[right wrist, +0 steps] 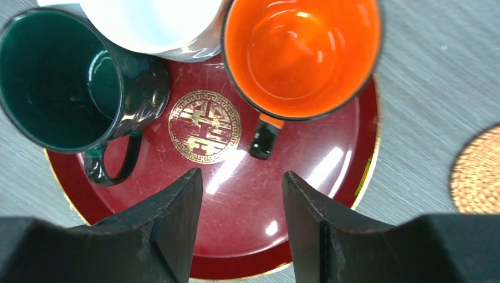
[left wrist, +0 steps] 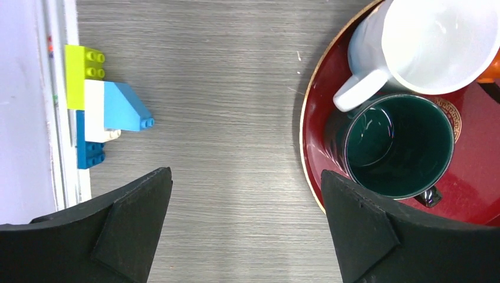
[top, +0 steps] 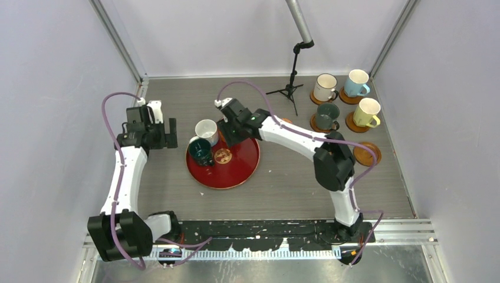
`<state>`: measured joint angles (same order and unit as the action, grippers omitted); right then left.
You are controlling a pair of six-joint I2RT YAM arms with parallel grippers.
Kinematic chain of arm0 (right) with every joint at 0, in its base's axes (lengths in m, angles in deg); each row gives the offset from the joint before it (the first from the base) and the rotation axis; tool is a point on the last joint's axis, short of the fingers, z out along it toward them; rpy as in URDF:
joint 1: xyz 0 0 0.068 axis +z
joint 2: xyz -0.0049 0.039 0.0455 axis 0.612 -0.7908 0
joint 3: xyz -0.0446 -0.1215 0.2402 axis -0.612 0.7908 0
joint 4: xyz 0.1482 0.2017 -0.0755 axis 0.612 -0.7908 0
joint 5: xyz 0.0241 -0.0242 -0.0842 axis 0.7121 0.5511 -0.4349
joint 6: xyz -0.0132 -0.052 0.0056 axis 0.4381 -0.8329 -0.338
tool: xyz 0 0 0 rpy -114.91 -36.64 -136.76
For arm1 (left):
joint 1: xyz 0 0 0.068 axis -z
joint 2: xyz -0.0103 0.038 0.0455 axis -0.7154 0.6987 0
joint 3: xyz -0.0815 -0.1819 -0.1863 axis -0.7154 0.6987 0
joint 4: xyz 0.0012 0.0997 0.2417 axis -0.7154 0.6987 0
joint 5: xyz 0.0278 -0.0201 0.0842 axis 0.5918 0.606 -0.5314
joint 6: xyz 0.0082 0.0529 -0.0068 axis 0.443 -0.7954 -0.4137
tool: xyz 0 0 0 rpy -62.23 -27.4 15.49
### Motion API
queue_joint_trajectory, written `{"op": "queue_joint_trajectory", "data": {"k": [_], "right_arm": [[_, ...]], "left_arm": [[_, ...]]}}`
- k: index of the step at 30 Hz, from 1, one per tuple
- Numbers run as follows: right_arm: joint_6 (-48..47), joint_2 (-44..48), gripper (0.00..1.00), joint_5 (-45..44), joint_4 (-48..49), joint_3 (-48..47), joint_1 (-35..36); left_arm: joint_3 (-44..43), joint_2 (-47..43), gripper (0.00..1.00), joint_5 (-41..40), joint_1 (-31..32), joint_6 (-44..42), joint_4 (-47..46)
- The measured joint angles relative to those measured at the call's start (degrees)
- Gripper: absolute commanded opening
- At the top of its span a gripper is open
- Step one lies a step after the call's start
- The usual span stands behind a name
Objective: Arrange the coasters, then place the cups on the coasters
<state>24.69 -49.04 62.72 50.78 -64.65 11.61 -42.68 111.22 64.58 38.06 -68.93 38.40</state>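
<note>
Three cups stand on the red tray (top: 236, 172) — white mug (top: 206, 128), dark teal mug (top: 200, 152), orange mug (right wrist: 301, 56). The right gripper (right wrist: 242, 177) hangs over the tray, jaws partly apart and empty. The left gripper (left wrist: 246, 177), just left of the tray, gapes wide and is also empty. Four other cups (top: 325, 87) sit on coasters (top: 354, 124) well right of the tray.

The red tray (right wrist: 330, 177) has a glossy, lacquer-like surface with bright reflections and fine scratches. On it, the dark teal mug (right wrist: 53, 76), the white mug (left wrist: 442, 35) and the orange mug (right wrist: 301, 53) look like smooth glazed ceramic, all shiny. Under the tray, the table (left wrist: 236, 118) is matt grey with a fine wood grain. Right of the tray, the woven coaster (right wrist: 477, 171) looks rough and fibrous. Left of the tray, the toy bricks (left wrist: 100, 106) are smooth plastic.
</note>
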Motion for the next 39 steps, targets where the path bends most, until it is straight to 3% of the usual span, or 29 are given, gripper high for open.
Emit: {"op": "queue_joint_trajectory", "data": {"k": [7,15,27,32,39], "right_arm": [[1.31,-8.96,0.54,-3.43,-2.75,-5.81,2.05],[1.88,-11.78,0.5,-8.28,-3.91,-7.72,1.42],[-2.56,-12.63,0.28,-6.93,-2.49,-7.8,-0.22],[-4.72,-12.48,0.02,-6.1,-1.6,-7.21,-0.63],[-9.01,-8.24,0.0,-1.68,1.27,-0.81,-2.75]], "left_arm": [[-0.72,-1.92,1.0,-2.05,-0.02,2.43,0.02],[-0.31,-4.66,1.0,-2.34,-0.02,3.98,-1.36],[1.09,-6.4,1.0,-1.88,-0.02,3.87,-3.04],[1.09,-6.47,1.0,-0.5,-0.02,2.78,-2.99],[1.64,-8.87,1.0,1.33,-0.02,0.44,-2.93]]}}
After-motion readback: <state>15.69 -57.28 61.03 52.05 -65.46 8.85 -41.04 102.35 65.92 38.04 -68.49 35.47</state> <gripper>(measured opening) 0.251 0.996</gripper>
